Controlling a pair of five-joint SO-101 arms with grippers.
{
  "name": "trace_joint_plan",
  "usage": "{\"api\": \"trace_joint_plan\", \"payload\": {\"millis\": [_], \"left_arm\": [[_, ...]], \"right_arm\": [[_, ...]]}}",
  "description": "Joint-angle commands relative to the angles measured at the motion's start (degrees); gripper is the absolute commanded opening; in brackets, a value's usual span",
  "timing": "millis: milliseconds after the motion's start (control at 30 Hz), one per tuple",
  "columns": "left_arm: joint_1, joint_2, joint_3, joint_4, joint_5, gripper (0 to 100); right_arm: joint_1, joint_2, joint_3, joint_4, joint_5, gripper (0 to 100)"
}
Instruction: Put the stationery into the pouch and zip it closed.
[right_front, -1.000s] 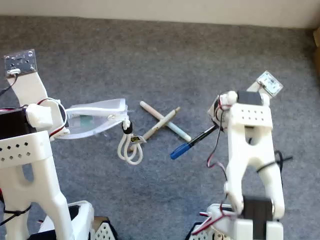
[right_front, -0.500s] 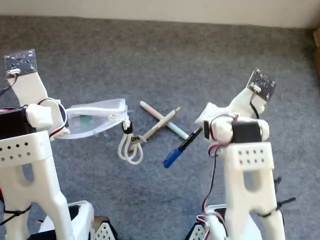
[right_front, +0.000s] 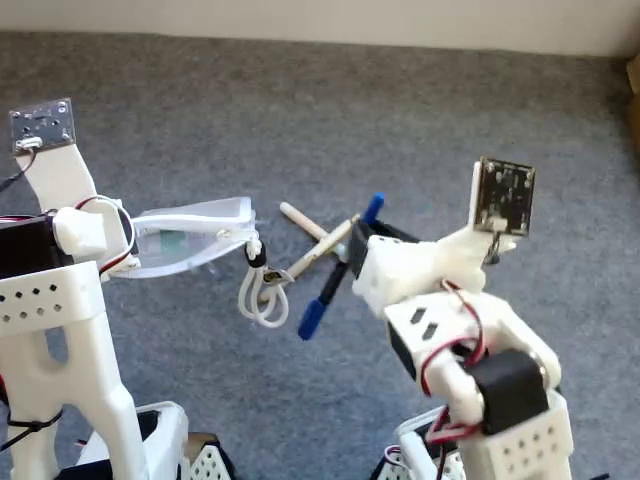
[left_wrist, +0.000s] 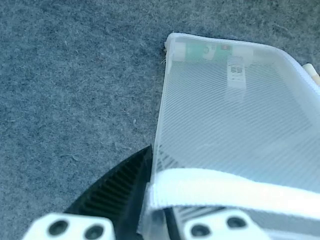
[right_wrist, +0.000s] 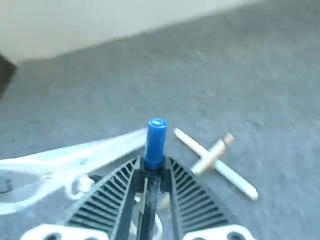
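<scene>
A clear mesh pouch (right_front: 195, 235) hangs off the carpet at the left, with my left gripper (right_front: 128, 248) shut on its near edge. In the left wrist view the pouch (left_wrist: 235, 120) stretches away from my left gripper (left_wrist: 152, 167). My right gripper (right_front: 352, 262) is shut on a black pen with a blue cap (right_front: 322, 292), held tilted above the carpet right of the pouch's mouth. From the right wrist, the blue-capped pen (right_wrist: 155, 140) sticks out of my right gripper (right_wrist: 152, 167). Two pale pencils (right_front: 312, 238) lie crossed on the carpet, partly under the pen.
A white cord loop (right_front: 260, 298) dangles from the pouch's zipper end. Grey carpet (right_front: 330, 110) covers the whole table; a pale wall edge runs along the back. The crossed pencils (right_wrist: 215, 160) lie just right of the pen's blue cap in the right wrist view.
My right arm has swung left toward the pouch, carrying the pen over the crossed pencils and turning it steeper. The left arm and pouch have stayed still.
</scene>
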Motion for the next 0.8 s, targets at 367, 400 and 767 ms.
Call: {"api": "trace_joint_plan", "payload": {"millis": [367, 400, 767], "left_arm": [[1.8, 0.4, 0.1, -1.2, 0.5, 1], [1.8, 0.4, 0.1, -1.2, 0.5, 1], [1.8, 0.4, 0.3, -1.2, 0.5, 1]], "right_arm": [[-13.8, -7.0, -0.5, -16.7, 15.6, 0.5], [-14.6, -7.3, -0.5, -17.7, 16.3, 0.5], [-22.5, -7.0, -0.4, -31.8, 17.4, 0.5]]}}
